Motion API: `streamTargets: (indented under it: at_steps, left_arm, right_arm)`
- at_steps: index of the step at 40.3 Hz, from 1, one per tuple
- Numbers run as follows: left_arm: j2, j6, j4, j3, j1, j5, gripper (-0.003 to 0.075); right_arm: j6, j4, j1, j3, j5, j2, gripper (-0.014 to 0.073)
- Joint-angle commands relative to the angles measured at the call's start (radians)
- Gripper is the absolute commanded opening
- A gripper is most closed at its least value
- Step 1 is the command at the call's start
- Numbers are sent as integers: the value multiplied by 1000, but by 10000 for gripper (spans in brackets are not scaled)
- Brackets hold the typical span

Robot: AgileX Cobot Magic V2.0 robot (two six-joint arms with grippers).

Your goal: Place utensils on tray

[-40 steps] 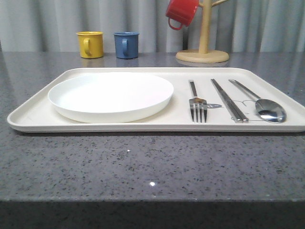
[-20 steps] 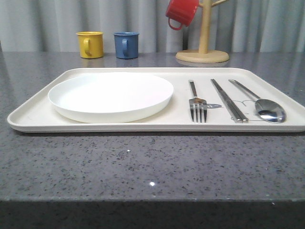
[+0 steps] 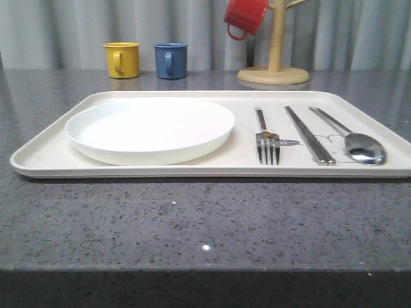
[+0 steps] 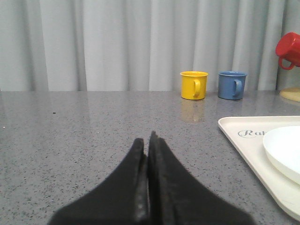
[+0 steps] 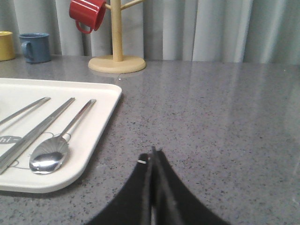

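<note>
The cream tray (image 3: 51,151) lies across the grey table. On its right half lie a silver fork (image 3: 265,138), flat chopsticks (image 3: 308,133) and a spoon (image 3: 359,146), side by side. The right wrist view has the spoon (image 5: 50,155), the chopsticks (image 5: 35,129) and the tray's corner (image 5: 101,122). My right gripper (image 5: 152,152) is shut and empty over bare table, beside that corner. My left gripper (image 4: 146,139) is shut and empty over bare table, off the other end of the tray (image 4: 239,140).
A round white plate (image 3: 149,129) fills the tray's left half. A yellow mug (image 3: 122,59) and a blue mug (image 3: 171,60) stand at the back. A wooden mug tree (image 3: 274,64) holds a red mug (image 3: 244,17) at the back right.
</note>
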Motion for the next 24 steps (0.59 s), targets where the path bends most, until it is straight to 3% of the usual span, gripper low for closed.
streamTargets:
  at_steps: [1, 24]
  left_arm:
    - [-21, 3, -1, 19, -6, -87, -20]
    - [-21, 3, -1, 19, -6, -87, -20]
  right_arm:
    - [-6, 3, -6, 1, -96, -18, -67]
    - [54, -56, -38, 1, -122, -18, -67]
